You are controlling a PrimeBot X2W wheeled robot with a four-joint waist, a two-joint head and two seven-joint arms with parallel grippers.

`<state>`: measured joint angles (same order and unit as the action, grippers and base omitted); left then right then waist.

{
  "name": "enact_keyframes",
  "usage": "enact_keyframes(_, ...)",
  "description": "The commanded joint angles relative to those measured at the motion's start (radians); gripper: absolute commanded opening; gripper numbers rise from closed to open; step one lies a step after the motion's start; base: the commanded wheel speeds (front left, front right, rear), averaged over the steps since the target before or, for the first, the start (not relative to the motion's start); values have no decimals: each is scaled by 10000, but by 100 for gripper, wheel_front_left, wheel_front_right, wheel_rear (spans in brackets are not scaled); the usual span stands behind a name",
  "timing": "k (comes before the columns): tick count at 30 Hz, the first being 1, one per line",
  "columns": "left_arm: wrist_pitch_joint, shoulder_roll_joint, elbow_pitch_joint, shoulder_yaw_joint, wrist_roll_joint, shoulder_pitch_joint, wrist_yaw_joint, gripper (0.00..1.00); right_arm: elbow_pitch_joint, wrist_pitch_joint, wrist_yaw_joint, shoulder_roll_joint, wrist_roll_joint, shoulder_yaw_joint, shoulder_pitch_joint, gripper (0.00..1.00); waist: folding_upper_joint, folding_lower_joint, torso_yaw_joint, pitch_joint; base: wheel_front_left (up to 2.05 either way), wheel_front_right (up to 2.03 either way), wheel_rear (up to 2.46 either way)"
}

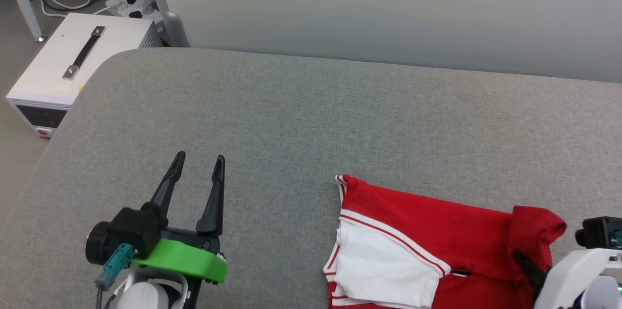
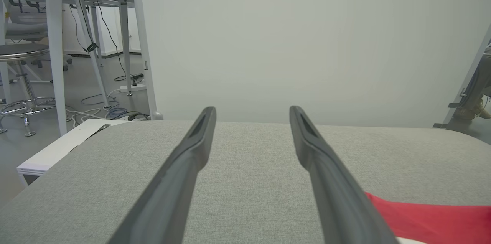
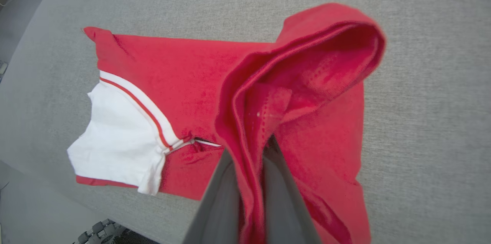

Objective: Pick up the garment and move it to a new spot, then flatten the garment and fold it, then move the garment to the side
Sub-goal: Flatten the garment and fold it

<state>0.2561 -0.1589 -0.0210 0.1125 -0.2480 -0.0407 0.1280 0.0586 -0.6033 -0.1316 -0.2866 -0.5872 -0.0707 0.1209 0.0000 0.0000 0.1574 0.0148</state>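
While our right gripper (image 3: pixel 249 148) had its fingers clamped on a raised fold of the garment (image 1: pixel 437 231), the rest of the red cloth lay on the grey bench (image 1: pixel 311 119) near its front edge, on our right side, with the white sleeve (image 1: pixel 379 265) pointing toward the middle. Our left gripper (image 1: pixel 200 158) hovered over bare bench well apart from it, fingers spread and empty.

We judged this a one-sided lift. To do it well, we would fold the held end over toward the sleeve side with the right gripper alone and let go, while the left stayed where it was.

No lettering showed on the garment's visible faces. A white box (image 1: pixel 73 61) beside the bench carried a small label, too small for us to read.
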Motion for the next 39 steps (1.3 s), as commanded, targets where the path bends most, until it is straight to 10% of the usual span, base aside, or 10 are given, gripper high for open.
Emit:
enact_keyframes(1, 57, 43, -11, -21, -123, 172, 27, 100, 229, -69, 9, 374, -32, 109, -8, 0, 0, 0, 52, 19, 0, 0, 0)
enact_keyframes(12, 57, 59, -61, -127, -202, 111, 27, 100, 258, 436, 9, 2252, -340, 1101, -726, 0, 0, 0, 208, 59, 0, 0, 0)
enact_keyframes(32, 57, 72, -205, -37, -264, 31, 27, 100, -2886, 2366, 9, 2362, -1058, 3087, -2088, 0, 0, 0, 521, 174, 0, 0, 0)
enact_keyframes(34, 57, 79, -232, -23, -267, 28, 27, 100, -3150, 2502, 9, 2362, -859, 3113, -2203, 100, 0, 0, 543, 165, 0, 0, 0)
enact_keyframes(39, 57, 69, -300, -51, -267, 87, 27, 100, -3248, 2504, 9, 2362, -877, 3636, -2337, 100, 0, 0, 517, 58, 0, 0, 0)
